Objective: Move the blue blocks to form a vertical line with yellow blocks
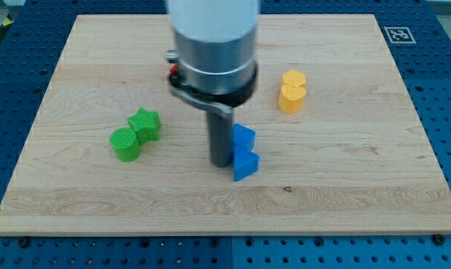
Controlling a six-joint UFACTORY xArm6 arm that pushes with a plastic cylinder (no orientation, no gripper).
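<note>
Dark and straight, our rod has no jaws to open or shut; it grips nothing and can only push. Our tip (221, 163) rests on the wooden board (345, 194), pressed against the view's left side of the two blue blocks (244, 152), which sit touching, one just above the other. Their exact shapes are hard to make out. The yellow blocks (292, 91), also stacked in a touching pair, lie up and to the view's right, well apart from the blue ones.

We judge the risk to be this: an off-centre shove could split the blue pair or spin one away. Pushing too far rightward could also knock the yellow pair askew. The green blocks (135, 134) at the view's left stay out of harm's way.
</note>
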